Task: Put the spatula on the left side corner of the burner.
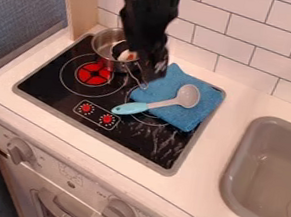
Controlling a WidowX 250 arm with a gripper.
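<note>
Mid-frame, as I stand here, a grey spoon-shaped spatula with a light-blue handle (161, 103) lies partly on a blue cloth (188, 118), slanting lower left to upper right. Just above it in frame hangs the black robot gripper (154, 73); open or closed, I cannot tell.

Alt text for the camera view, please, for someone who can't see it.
A spoon-shaped spatula with a light-blue handle lies across a folded blue cloth on a black toy stove top. A black robot arm hangs above, near a metal pot; a grey sink is at right.
</note>
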